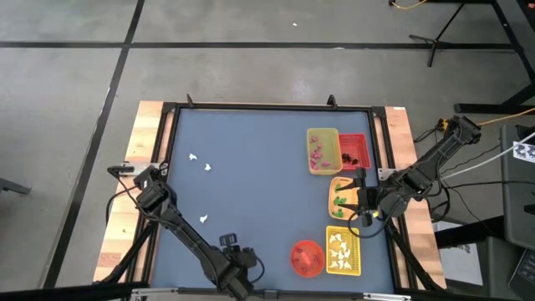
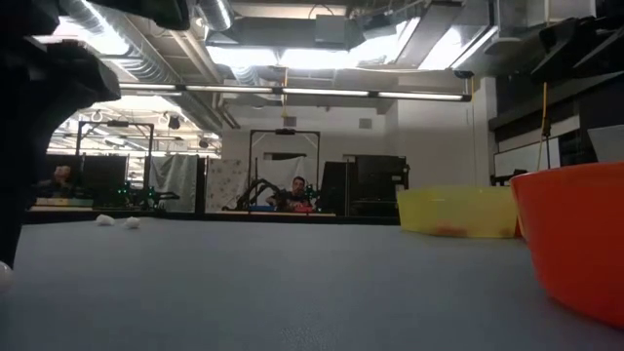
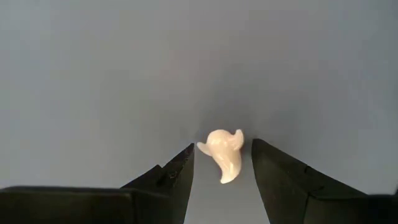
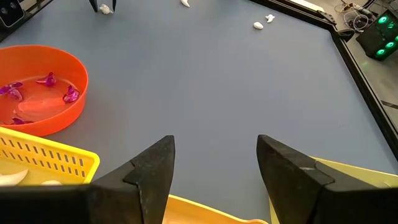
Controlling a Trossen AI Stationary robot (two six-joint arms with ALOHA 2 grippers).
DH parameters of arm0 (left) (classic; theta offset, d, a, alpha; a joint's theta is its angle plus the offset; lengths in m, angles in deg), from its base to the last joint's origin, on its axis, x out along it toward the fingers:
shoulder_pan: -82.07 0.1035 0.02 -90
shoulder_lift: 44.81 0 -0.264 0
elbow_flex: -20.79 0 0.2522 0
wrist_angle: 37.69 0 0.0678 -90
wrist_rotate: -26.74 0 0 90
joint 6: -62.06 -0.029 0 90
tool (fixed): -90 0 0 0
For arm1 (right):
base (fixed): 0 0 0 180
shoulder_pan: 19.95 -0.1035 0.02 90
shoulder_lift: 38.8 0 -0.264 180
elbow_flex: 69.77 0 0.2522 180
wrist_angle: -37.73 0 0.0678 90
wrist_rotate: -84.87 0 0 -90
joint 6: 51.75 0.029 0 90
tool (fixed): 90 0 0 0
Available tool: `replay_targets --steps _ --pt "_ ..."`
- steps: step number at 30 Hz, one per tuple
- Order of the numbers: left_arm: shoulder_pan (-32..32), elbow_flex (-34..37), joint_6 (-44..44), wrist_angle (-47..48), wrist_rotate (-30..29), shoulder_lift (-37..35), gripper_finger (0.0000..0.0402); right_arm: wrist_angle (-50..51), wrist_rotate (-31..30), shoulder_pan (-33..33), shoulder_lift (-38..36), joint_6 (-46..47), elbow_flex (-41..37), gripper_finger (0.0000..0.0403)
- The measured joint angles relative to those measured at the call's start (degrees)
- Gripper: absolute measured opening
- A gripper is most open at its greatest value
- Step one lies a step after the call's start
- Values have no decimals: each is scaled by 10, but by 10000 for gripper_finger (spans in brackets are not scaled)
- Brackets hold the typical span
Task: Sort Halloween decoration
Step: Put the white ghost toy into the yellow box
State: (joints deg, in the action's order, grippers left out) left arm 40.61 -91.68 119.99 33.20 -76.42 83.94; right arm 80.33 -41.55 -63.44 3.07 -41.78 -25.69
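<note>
the left gripper (image 3: 222, 163) sits low at the table's near edge, fingers apart, a white ghost piece (image 3: 224, 152) lying on the mat between the tips, ungripped. the right gripper (image 4: 214, 163) hangs spread wide and empty over the trays by the right rim. open blue mat (image 1: 251, 159) fills the middle; three stray ghosts (image 1: 193, 156) lie toward the left. the orange bowl (image 4: 43, 93) holds pink pieces (image 4: 70, 94). beyond the table is a workshop with racks.

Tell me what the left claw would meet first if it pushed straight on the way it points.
The white ghost piece: it lies between the open left claw fingertips, apparently not yet gripped. Past it shows only bare blue table, though depth is hard to judge.
</note>
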Motion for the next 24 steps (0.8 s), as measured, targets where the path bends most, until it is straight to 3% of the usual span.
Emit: replay_targets --steps 14,24 --pt "0 16 2 -20 -19 -2 146 0 0 0 0 0 0 225" --pt "0 16 2 -29 -19 -1 84 0 0 0 0 0 0 225"
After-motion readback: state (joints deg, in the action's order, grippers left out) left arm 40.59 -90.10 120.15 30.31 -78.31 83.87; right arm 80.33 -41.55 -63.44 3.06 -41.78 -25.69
